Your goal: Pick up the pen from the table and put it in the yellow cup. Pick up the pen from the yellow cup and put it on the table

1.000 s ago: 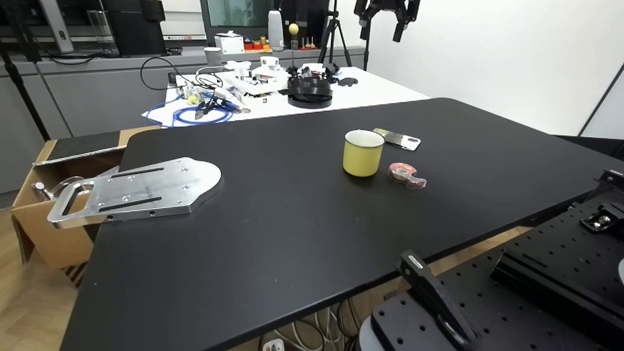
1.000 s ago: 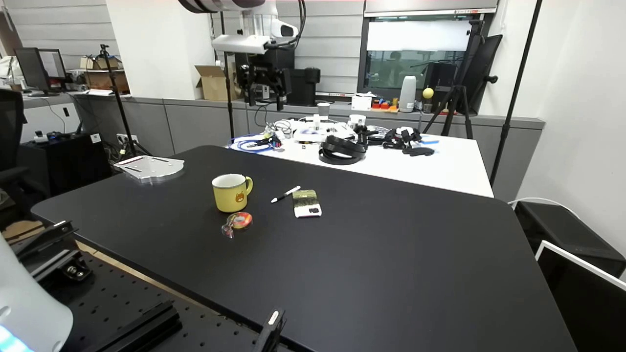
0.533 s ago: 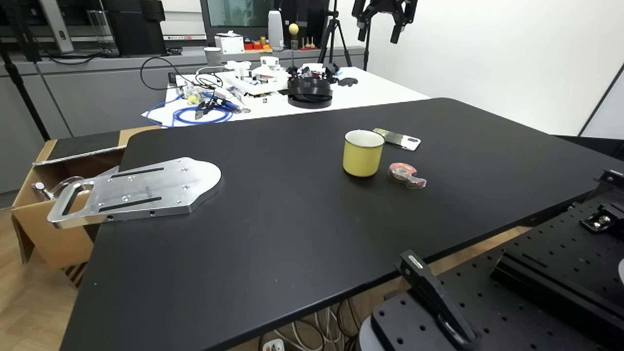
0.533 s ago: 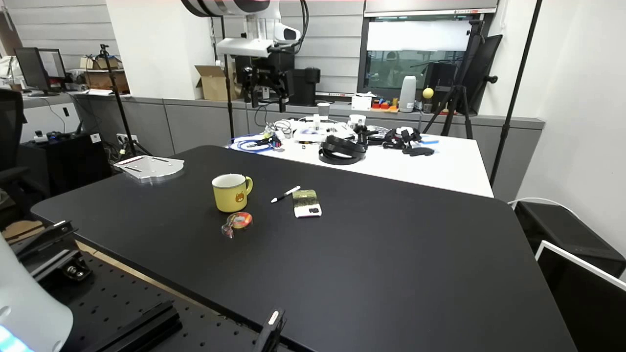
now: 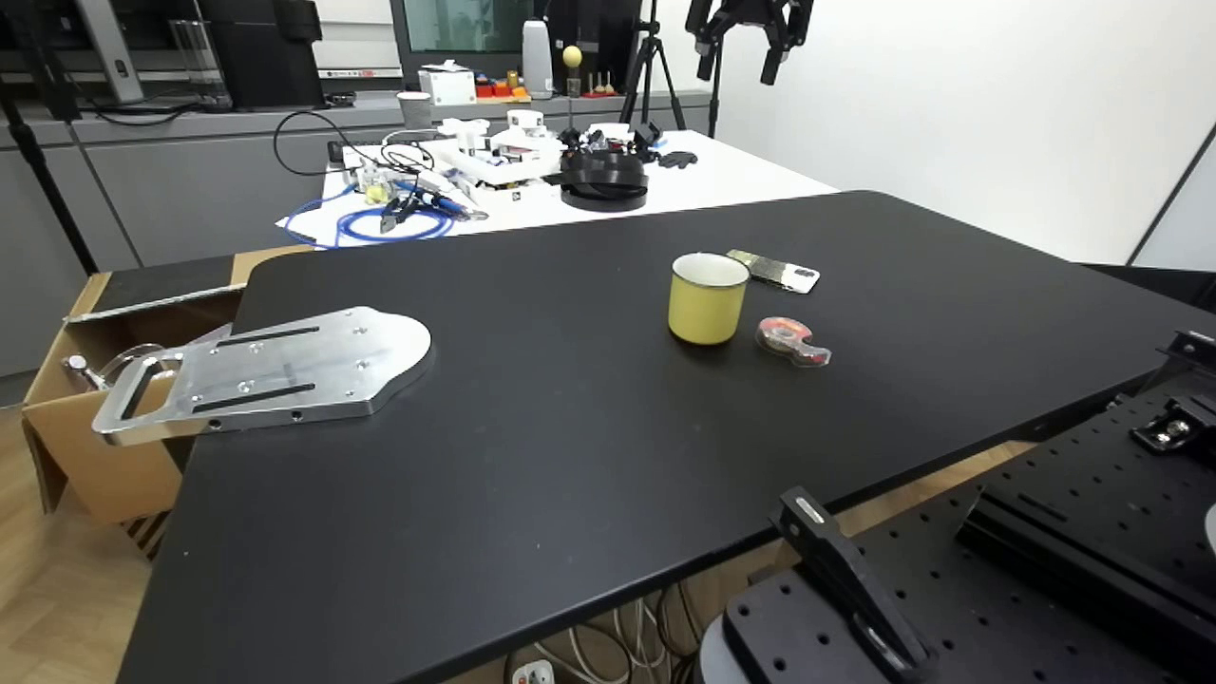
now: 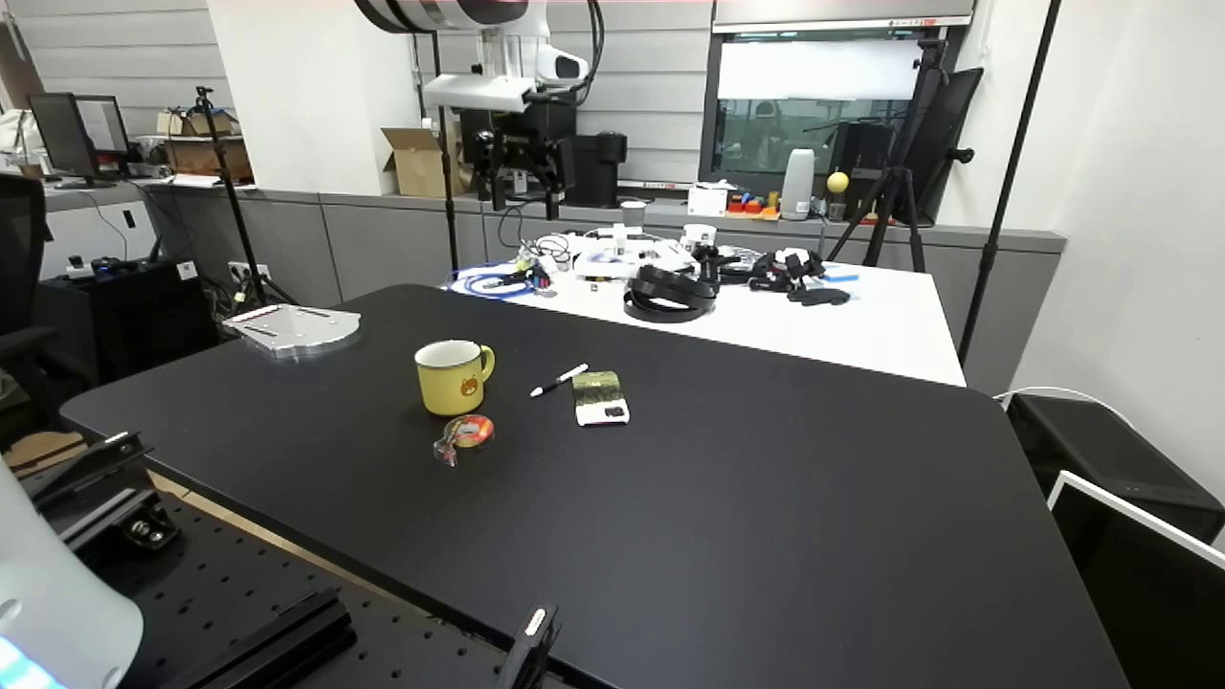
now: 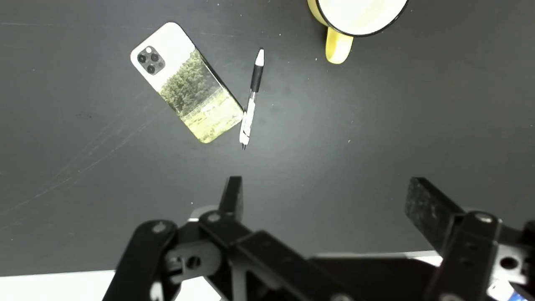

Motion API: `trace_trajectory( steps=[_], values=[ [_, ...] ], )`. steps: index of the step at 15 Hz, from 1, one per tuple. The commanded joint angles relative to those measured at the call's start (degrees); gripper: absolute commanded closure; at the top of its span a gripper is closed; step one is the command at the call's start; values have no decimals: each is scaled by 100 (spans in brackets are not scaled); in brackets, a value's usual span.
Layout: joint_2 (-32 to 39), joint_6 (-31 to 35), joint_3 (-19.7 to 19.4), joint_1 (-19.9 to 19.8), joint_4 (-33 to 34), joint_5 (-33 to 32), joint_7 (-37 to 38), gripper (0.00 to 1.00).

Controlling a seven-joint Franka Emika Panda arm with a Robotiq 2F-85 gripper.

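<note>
The pen (image 6: pixel 559 381), black and white, lies flat on the black table (image 6: pixel 766 498). It also shows in the wrist view (image 7: pixel 256 79), its clip end at or very near the phone's corner. In an exterior view, where the yellow cup (image 5: pixel 705 309) stands, the pen is not visible. The cup is upright with a handle on the pen's side; it also shows in an exterior view (image 6: pixel 450 385) and at the top of the wrist view (image 7: pixel 361 14). My gripper (image 7: pixel 326 184) is open and empty, high above the table, also seen in both exterior views (image 5: pixel 736 76) (image 6: pixel 525 206).
A phone (image 7: pixel 188 83) with a picture case lies beside the pen. A small tape dispenser (image 6: pixel 469 433) lies close to the cup. A silver metal plate (image 5: pixel 285 366) sits at a table edge. A white table (image 6: pixel 813 335) with cables and gear stands behind.
My gripper has moved a little lower and slightly sideways during the first half second, then held still. It stays open. The pen, cup and other objects have not moved.
</note>
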Motion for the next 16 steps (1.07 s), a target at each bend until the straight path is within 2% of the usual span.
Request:
trace_trajectory(
  steps=[1, 8, 11, 16],
  values=[
    [70, 67, -32, 7, 113, 50, 180, 0],
    [468, 478, 12, -83, 495, 661, 113, 0],
    [713, 741, 15, -100, 663, 697, 61, 0],
    [1204, 880, -122, -19, 880, 449, 402, 0]
  ],
)
